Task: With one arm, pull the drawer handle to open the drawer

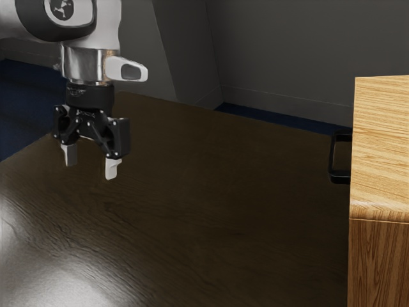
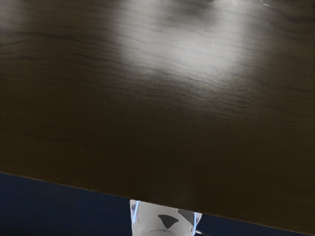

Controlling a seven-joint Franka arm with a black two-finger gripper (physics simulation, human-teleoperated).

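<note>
A light wooden drawer cabinet (image 1: 381, 185) stands at the exterior view's right edge. Its black loop handle (image 1: 340, 157) sticks out from the upper drawer front toward the arm. My gripper (image 1: 90, 164) hangs far to the exterior view's left, pointing down above the dark table (image 1: 211, 211). Its two white-tipped fingers (image 1: 112, 168) stand apart with nothing between them. A wide stretch of table lies between the gripper and the handle. The wrist view looks down on the dark table top (image 2: 157, 98) with a bright glare.
The table's near edge (image 2: 98, 189) runs across the wrist view, with dark blue floor (image 2: 49, 211) beyond it. A grey wall (image 1: 281, 45) stands behind the table. A white part of the robot (image 2: 165, 219) shows past that edge.
</note>
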